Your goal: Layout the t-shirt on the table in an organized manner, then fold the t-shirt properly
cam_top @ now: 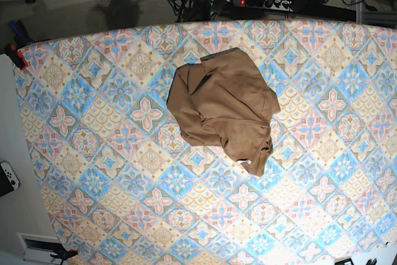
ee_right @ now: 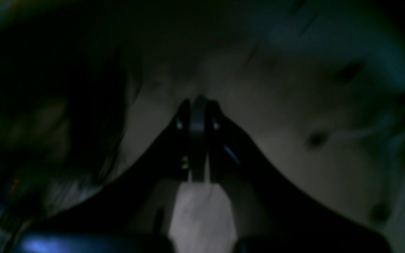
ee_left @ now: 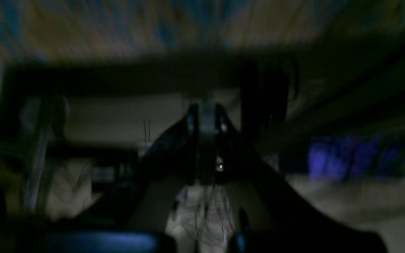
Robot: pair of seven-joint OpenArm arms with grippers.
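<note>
Tan t-shirt (cam_top: 223, 107) crumpled on tiled table (cam_top: 93, 153); both end effectors (ee_left: 206, 109) (ee_right: 198, 103) closed, empty.

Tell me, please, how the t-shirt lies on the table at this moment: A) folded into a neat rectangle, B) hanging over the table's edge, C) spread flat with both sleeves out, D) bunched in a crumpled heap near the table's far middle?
D: in the base view the t-shirt sits as a rumpled, creased mound on the patterned table, with no sleeves laid out, no neat folds, and no part over an edge.
</note>
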